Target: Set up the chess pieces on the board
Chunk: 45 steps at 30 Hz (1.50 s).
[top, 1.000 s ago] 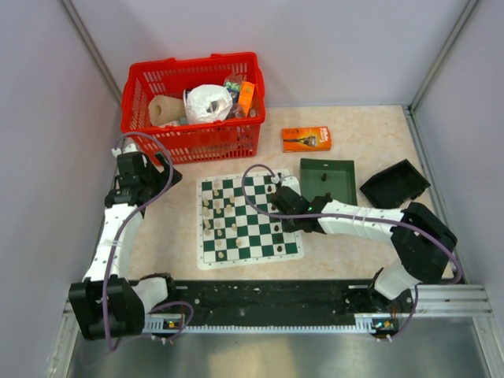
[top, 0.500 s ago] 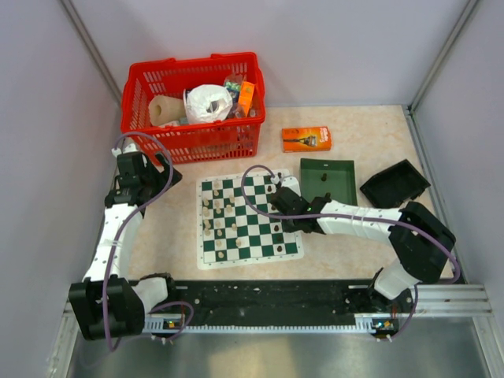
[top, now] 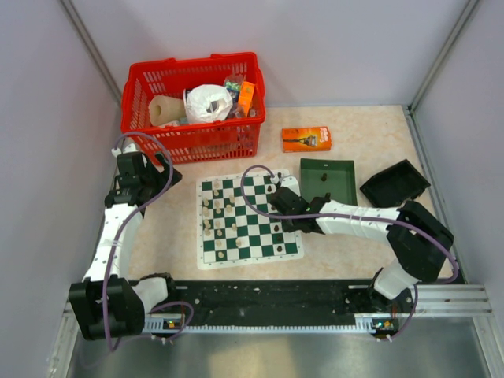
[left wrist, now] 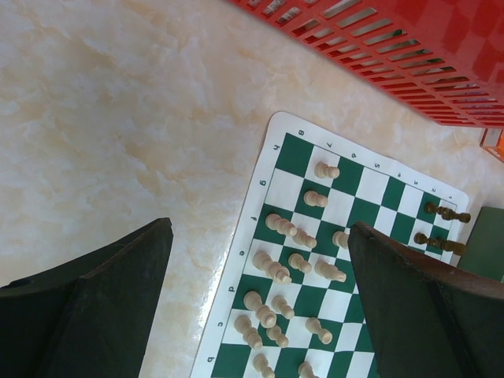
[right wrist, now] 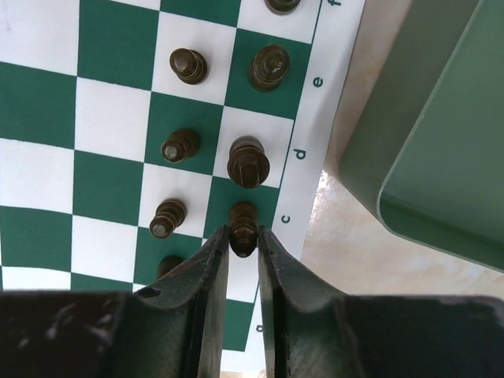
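Note:
The green and white board (top: 257, 236) lies mid-table. Cream chess pieces (top: 216, 213) stand in three uneven rows along its left side, seen close in the left wrist view (left wrist: 287, 264). Dark chess pieces (right wrist: 248, 161) stand in two rows by the right edge. My right gripper (right wrist: 243, 236) is low over that edge, shut on a dark piece (right wrist: 243, 223) that stands upright on the green square by the letter c. From above, this gripper (top: 277, 198) covers the piece. My left gripper (left wrist: 260, 228) (top: 161, 177) hangs open and holds nothing, left of the board.
A dark green tray (top: 327, 179) sits just right of the board, its wall close to my right fingers (right wrist: 441, 134). A black tray (top: 394, 185) lies further right. A red basket (top: 193, 106) and an orange box (top: 306, 139) are at the back.
The right arm has shifted only a touch at the board's right edge. The left arm and the pieces have not moved.

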Each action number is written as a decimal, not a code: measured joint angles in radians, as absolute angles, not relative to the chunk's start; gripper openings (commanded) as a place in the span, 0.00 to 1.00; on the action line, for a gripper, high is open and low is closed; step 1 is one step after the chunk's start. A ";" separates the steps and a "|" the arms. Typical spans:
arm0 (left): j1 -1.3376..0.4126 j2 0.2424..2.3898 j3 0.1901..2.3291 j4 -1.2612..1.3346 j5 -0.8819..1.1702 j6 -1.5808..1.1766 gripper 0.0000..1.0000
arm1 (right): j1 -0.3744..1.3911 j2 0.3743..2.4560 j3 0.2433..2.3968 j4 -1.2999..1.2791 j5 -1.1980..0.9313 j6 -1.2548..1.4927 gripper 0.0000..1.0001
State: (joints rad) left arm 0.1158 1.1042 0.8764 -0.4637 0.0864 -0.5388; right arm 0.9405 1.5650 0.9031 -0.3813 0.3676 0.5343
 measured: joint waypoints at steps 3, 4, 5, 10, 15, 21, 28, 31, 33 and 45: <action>0.116 1.104 0.876 -0.464 0.086 -0.540 0.99 | 0.941 1.567 0.903 -0.383 0.365 0.532 0.28; 0.116 1.104 0.876 -0.464 0.086 -0.541 0.98 | 0.941 1.567 0.903 -0.384 0.363 0.528 0.30; 0.116 1.104 0.876 -0.464 0.086 -0.541 0.99 | 0.941 1.567 0.903 -0.384 0.362 0.525 0.32; 0.116 1.105 0.876 -0.463 0.086 -0.545 0.98 | 0.941 1.567 0.903 -0.387 0.351 0.512 0.40; 0.116 1.106 0.876 -0.463 0.086 -0.545 0.98 | 0.941 1.532 0.904 -0.420 0.346 0.491 0.51; 0.116 1.118 0.876 -0.463 0.090 -0.547 0.99 | 0.902 1.380 0.918 -0.447 0.346 0.464 0.54; 0.116 1.118 0.876 -0.463 0.090 -0.548 0.98 | 0.567 1.319 0.962 -0.435 0.294 0.455 0.54; 0.116 1.118 0.876 -0.463 0.090 -0.548 0.98 | 0.455 1.373 0.980 -0.445 0.267 0.456 0.53; 0.116 1.118 0.876 -0.463 0.090 -0.548 0.98 | 0.422 1.424 0.990 -0.457 0.244 0.456 0.53; 0.116 1.118 0.876 -0.463 0.090 -0.548 0.99 | 0.405 1.544 1.002 -0.503 0.216 0.449 0.50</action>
State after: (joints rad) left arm 0.1158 1.1175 0.8761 -0.4629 0.0898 -0.5476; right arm 0.4046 1.5440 1.0023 -0.5026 0.2165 0.4492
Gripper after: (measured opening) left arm 0.986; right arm 0.515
